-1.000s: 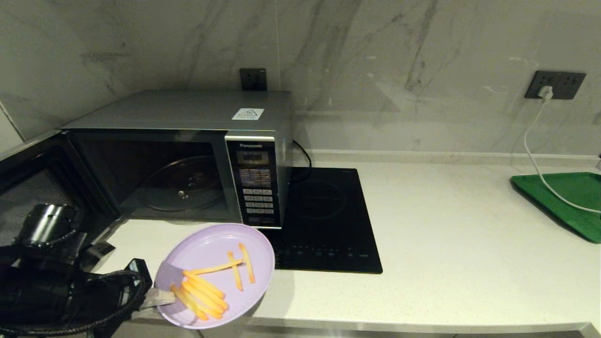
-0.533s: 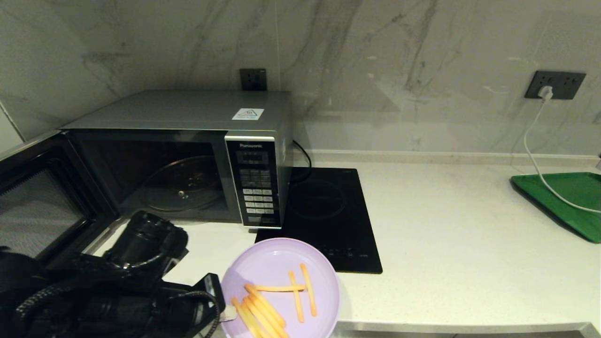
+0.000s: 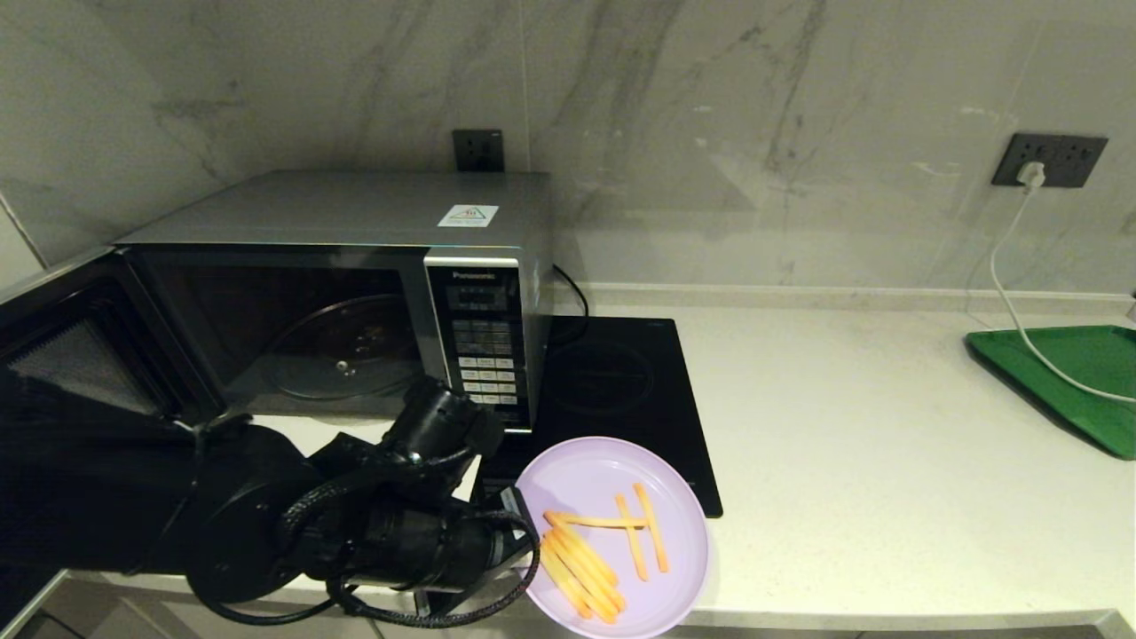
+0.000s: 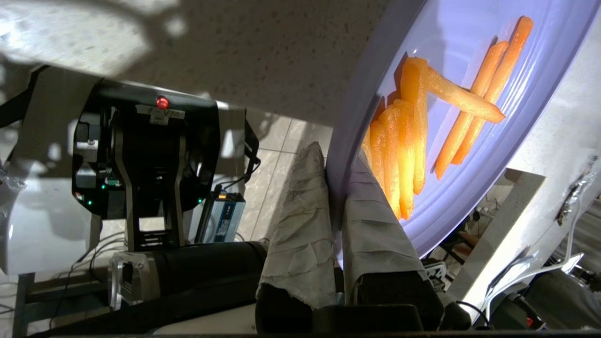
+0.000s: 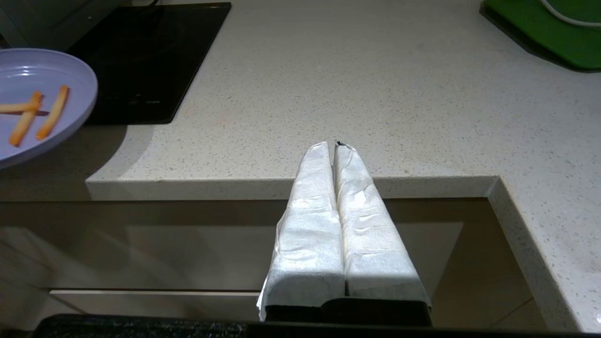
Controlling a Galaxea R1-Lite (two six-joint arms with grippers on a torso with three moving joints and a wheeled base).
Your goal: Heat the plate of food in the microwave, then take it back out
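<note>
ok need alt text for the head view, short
The left gripper holds a lilac plate of food by its rim over the counter's front edge, beside the open microwave. A black hob lies behind it.

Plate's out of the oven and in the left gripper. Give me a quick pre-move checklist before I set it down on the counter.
1. Grip on the plate of food: ok. The left gripper is shut on its rim.
2. Food secure: ok. All fries lie inside the rim.
3. Plate level: cannot tell. It looks roughly flat in the head view; the wrist view doesn't settle it.
4. Landing spot: not ok yet. The plate hangs partly over the induction hob and past the counter edge.
5. Right gripper: ok. Shut, parked at the counter's front edge, apart from the plate.
6. Microwave door: not ok. Open.
</note>
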